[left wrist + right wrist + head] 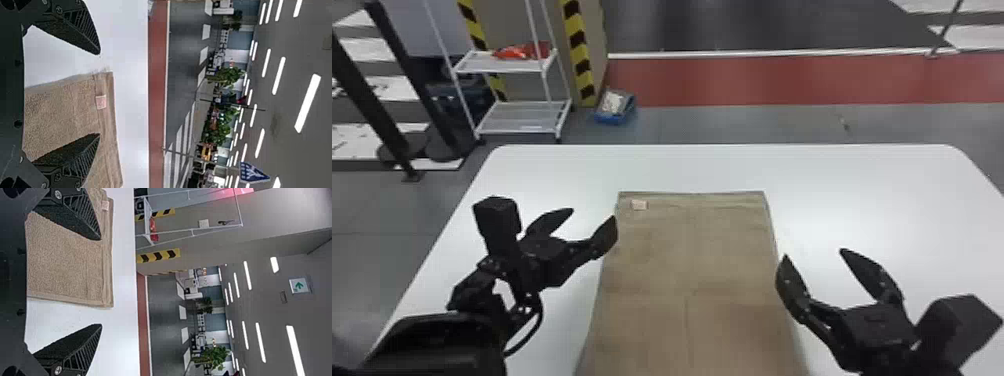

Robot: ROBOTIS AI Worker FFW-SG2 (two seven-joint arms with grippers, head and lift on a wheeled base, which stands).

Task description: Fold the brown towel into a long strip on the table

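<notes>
the left arm [477,295] and right arm [877,327] are black. a boxy block [497,217] sits behind the left jaws, a matching block [957,325] near the right jaws. farther back from the left jaws come a curved black cable [532,332] and a broad, rounded shell [442,345]. the jaws have tapered, pointed fingers [84,25] with slanting ribs, grainy faces and silvery screws [58,370] at their bases.
</notes>
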